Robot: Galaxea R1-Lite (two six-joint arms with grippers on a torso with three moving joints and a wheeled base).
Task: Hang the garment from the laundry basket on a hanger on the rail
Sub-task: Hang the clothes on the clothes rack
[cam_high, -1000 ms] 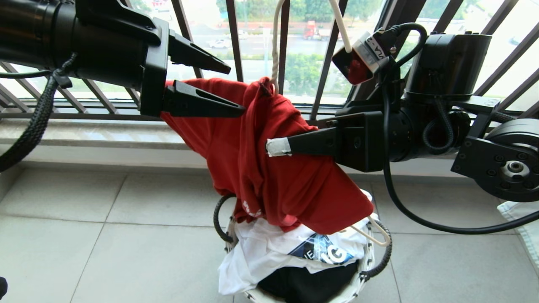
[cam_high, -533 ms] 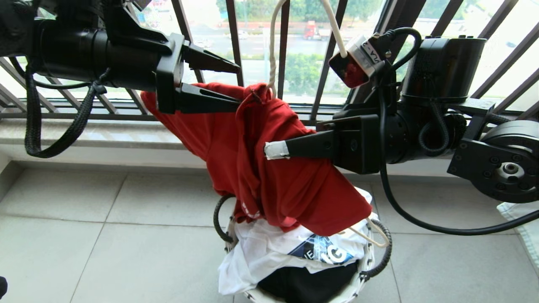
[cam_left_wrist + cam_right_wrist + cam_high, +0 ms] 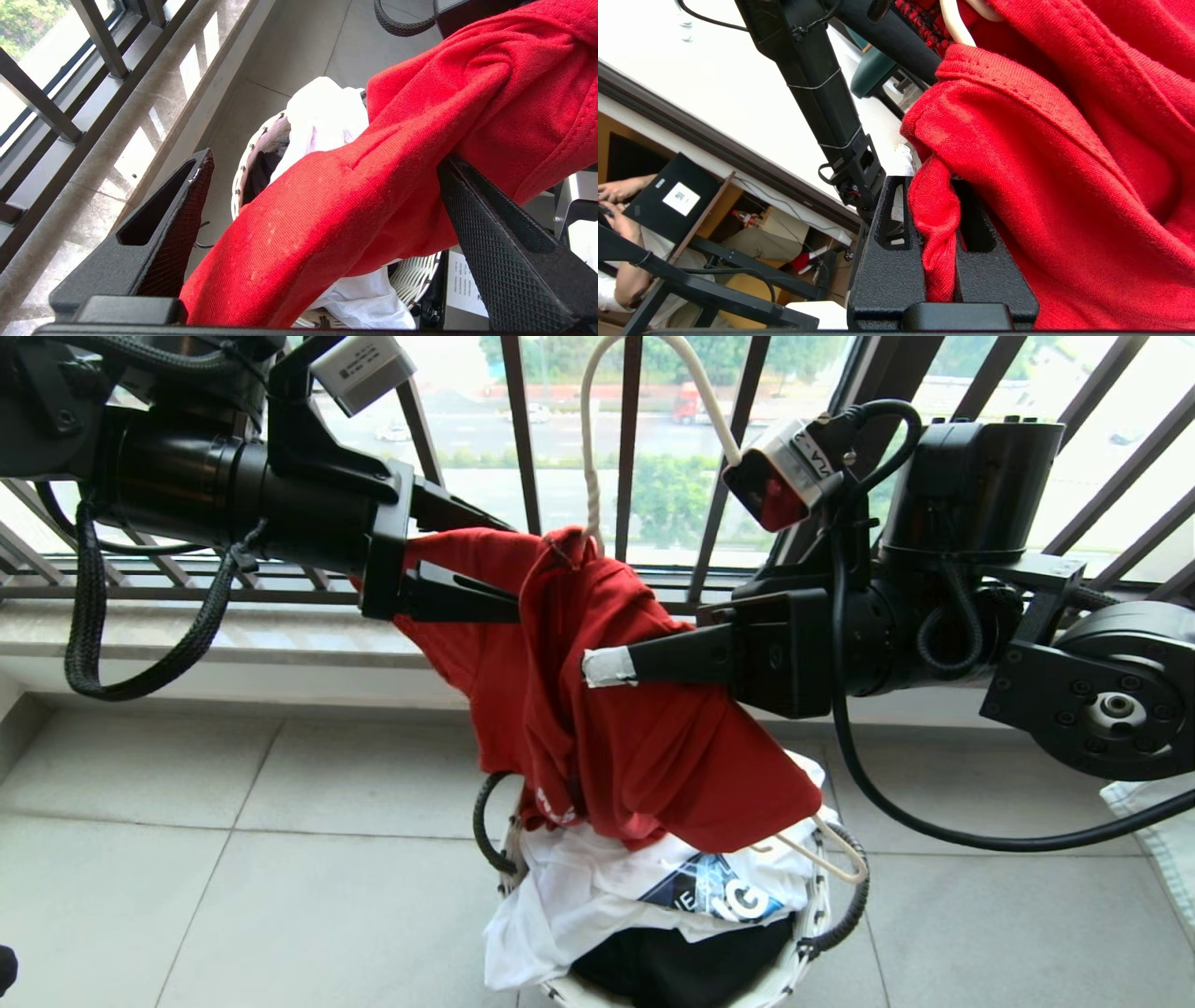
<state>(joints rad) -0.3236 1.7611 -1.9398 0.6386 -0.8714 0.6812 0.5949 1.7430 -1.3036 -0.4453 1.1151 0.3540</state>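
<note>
The garment [image 3: 607,728], a red T-shirt, hangs bunched on the hanger [image 3: 597,448] above the laundry basket [image 3: 822,905], which sits at about six o'clock in the head view; the hanger's cream hook rises to twelve o'clock and its lower corner pokes out under the hem near five o'clock; the rail is not in view.

The right gripper [image 3: 941,224], coming in from three o'clock, is pinched tight on a fold of the red cloth; the left gripper [image 3: 322,205], reaching in from nine o'clock, stands spread wide, cloth draped across one finger and lying between the two but clamped by neither.

Risks, as I judge them: the shirt is only partly seated (one shoulder looks heaped at the neck), so a pull by the left arm with fabric snagged on that finger could drag it off the wire; the right gripper seems to hold cloth rather than wire, so whether the hanger is carried at all I cannot tell, and a slip would drop both onto the white T-shirt [image 3: 579,896] heaped in the basket; lifting now could also tip the unevenly loaded hanger.
</note>
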